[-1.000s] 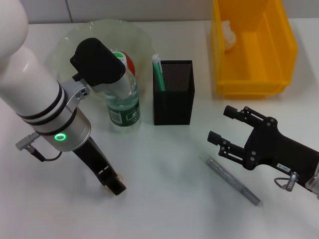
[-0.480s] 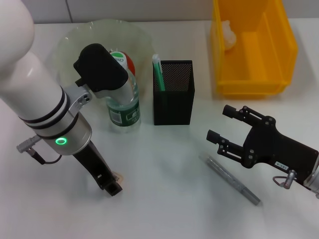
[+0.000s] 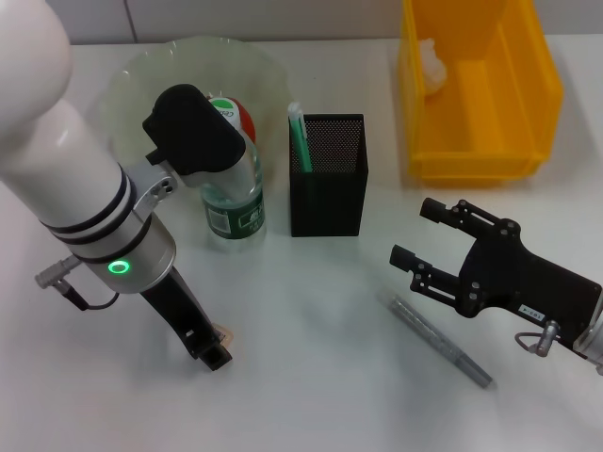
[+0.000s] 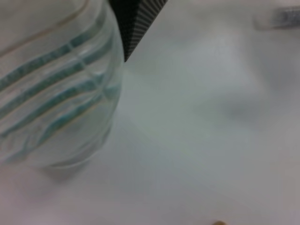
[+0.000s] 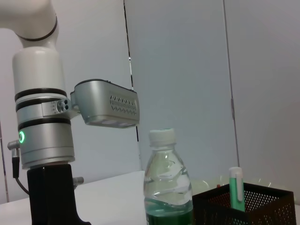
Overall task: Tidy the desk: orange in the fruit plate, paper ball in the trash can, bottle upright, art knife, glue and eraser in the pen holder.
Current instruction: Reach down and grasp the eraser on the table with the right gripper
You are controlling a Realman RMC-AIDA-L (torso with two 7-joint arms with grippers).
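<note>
The clear bottle (image 3: 234,193) stands upright beside the black mesh pen holder (image 3: 327,179), which holds a green glue stick (image 3: 299,139). Behind the bottle, an orange (image 3: 248,117) lies in the glass fruit plate (image 3: 141,71). A white paper ball (image 3: 431,66) rests in the yellow trash can (image 3: 528,94). The grey art knife (image 3: 441,341) lies on the desk just in front of my open right gripper (image 3: 417,235). My left gripper (image 3: 213,355) points down at the desk, with a small tan eraser (image 3: 224,333) at its tip. The right wrist view shows the bottle (image 5: 164,187) and the pen holder (image 5: 246,206).
The white desk (image 3: 320,395) has bare room between the two arms. My bulky left arm (image 3: 85,198) hides part of the plate and the desk's left side. The yellow trash can sits at the back right, behind the right gripper.
My left gripper has closed a little near the eraser. The right arm has hardly moved.
</note>
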